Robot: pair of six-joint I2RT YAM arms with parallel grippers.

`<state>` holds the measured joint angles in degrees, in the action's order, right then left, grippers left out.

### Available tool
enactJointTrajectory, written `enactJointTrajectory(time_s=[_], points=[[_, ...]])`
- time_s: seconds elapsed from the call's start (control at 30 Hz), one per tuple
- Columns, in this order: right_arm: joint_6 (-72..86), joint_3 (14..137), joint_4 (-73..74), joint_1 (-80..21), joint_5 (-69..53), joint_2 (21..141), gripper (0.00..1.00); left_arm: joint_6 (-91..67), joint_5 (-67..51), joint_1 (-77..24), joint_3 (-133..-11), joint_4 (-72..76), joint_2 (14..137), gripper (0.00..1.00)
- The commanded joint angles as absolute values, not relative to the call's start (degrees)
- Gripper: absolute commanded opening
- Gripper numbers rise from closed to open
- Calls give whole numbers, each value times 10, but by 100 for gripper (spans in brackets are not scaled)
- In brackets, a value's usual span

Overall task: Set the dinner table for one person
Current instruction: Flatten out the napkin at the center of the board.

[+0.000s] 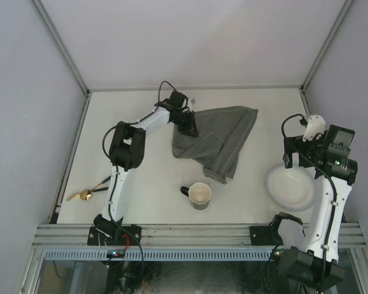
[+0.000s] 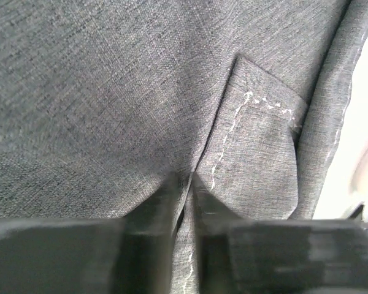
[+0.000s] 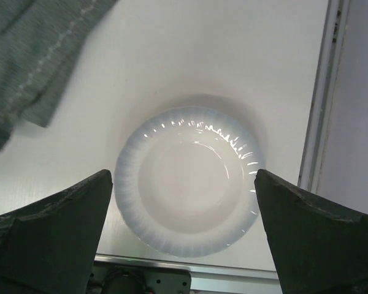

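Note:
On the off-white dinner table (image 1: 141, 184) a grey stitched cloth mat (image 1: 218, 139) lies crumpled and folded over itself near the middle. My left gripper (image 1: 187, 125) is at the mat's left edge, shut on a fold of the cloth (image 2: 185, 184); the grey weave (image 2: 110, 92) fills the left wrist view. A white fluted plate (image 1: 289, 187) sits at the right. My right gripper (image 3: 184, 202) hangs above the plate (image 3: 190, 184), wide open with nothing between its fingers. A dark cup (image 1: 199, 195) with a pale inside stands near the front middle. A gold spoon (image 1: 84, 195) lies at the front left.
Aluminium rails (image 1: 73, 153) edge the table on the left, back and right (image 3: 322, 92). Grey walls rise behind them. A corner of the mat (image 3: 30, 61) shows at the upper left of the right wrist view. The arm bases stand at the near edge (image 1: 196, 236).

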<state>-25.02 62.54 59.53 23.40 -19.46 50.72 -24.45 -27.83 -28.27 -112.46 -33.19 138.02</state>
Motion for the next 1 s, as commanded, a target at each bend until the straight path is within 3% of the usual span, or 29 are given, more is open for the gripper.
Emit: enactJointTrajectory(time_s=[0.0,0.03,0.1,0.2,0.37,0.5,0.67,0.83,0.97], points=[[-229,647,570,217,-185,512,100,-225,-298,-248,-1110,-346,1321,34],[-229,646,569,216,-184,513,100,-226,-313,-248,-1112,-350,1318,51],[-228,644,566,215,-184,514,100,-225,-331,-257,-1120,-350,1306,73],[-227,641,564,214,-184,516,100,-200,-318,-298,-1132,-344,1279,82],[-227,632,562,213,-181,510,100,-145,-242,-354,-1129,-297,1243,82],[-223,629,562,213,-184,507,100,-127,-199,-371,-1210,-335,1310,78],[-227,621,562,212,-176,500,100,-112,-55,-374,-1297,-398,1379,74],[-230,614,558,214,-174,502,100,-58,72,-370,-1268,-378,1344,72],[-223,613,548,213,-183,510,100,-75,67,-348,-1289,-396,1360,72]])
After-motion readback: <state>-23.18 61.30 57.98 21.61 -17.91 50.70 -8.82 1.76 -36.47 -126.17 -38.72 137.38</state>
